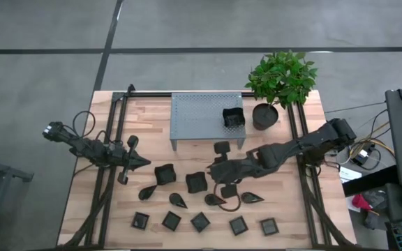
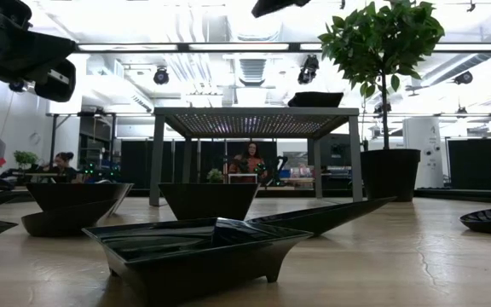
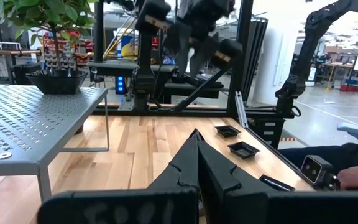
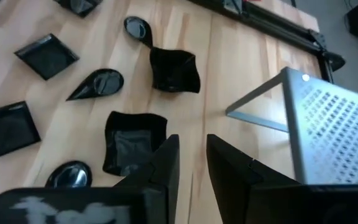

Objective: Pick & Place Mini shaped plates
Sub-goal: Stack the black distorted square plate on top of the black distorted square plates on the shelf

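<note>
Several small black plates lie on the wooden table: wavy-edged squares, teardrops and a near row of little squares. One wavy square plate rests on top of the grey perforated stand. My right gripper is open and empty. It hovers above the table just beside a wavy square plate. My left gripper is shut and empty at the table's left, pointing toward the middle.
A black round pot with a green plant stands at the stand's right end. Black frame rails run along both sides of the table. Bare wood shows right of the plates. A person sits far behind the table.
</note>
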